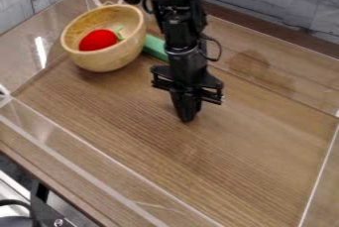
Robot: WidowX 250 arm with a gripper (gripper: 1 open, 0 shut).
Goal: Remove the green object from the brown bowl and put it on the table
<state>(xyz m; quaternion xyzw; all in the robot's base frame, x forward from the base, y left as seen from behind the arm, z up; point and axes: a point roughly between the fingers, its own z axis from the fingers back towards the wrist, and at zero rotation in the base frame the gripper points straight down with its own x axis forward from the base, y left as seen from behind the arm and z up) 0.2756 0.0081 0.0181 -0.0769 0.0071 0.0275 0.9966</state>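
Note:
The brown bowl point(103, 39) stands upright at the back left of the table point(252, 162). A red round object point(94, 42) lies inside it. The green object point(157, 46) shows as a small light-green piece just right of the bowl's rim, seemingly on the tabletop, partly hidden behind the arm. My gripper point(187, 112) points straight down near the table's middle, in front and to the right of the bowl and the green piece. Its fingers are shut and I see nothing between them.
Low clear plastic walls point(79, 186) run along the table's edges. A grey plank wall point(265, 3) stands behind the table. The black arm point(175, 18) rises from the gripper toward the back, just right of the bowl.

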